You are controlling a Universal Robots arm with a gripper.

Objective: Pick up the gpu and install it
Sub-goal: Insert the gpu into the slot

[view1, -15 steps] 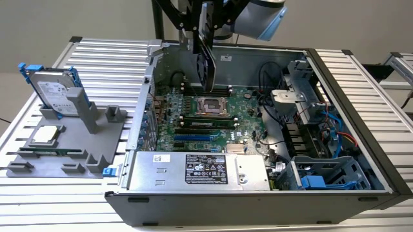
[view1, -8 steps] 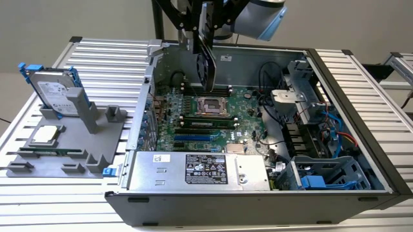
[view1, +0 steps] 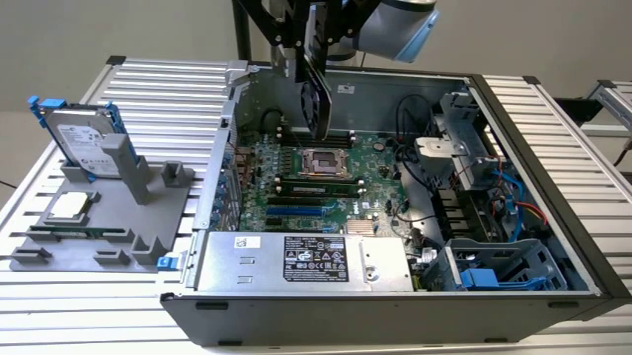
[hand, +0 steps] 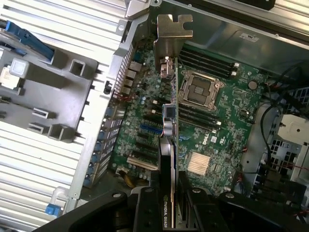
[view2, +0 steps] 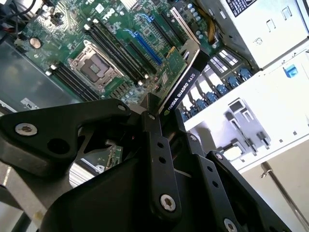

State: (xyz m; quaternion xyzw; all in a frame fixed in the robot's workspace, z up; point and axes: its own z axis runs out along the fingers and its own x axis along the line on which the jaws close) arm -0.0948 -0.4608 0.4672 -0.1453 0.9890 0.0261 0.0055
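My gripper (view1: 308, 53) is shut on the gpu (view1: 317, 89), a thin card with a black cooler face that hangs edge-on over the back part of the open computer case (view1: 533, 155). In the second wrist view the gpu (view2: 182, 87) sticks out from between the black fingers (view2: 155, 154) towards the green motherboard (view2: 111, 53). The first wrist view has the gpu (hand: 168, 140) edge-on, with its silver bracket (hand: 173, 31) at the far end, above the motherboard (hand: 212, 125) and apart from it. The blue and black expansion slots (view1: 294, 210) lie nearer the front of the board.
A grey fixture tray (view1: 148, 214) sits at the exterior view's left of the case, holding an upright hard drive in a blue frame (view1: 84, 137), a processor (view1: 71, 205) and a memory stick (view1: 79, 231). Inside the case are a power supply (view1: 306, 260), cables (view1: 513, 200) and drive cages (view1: 493, 270).
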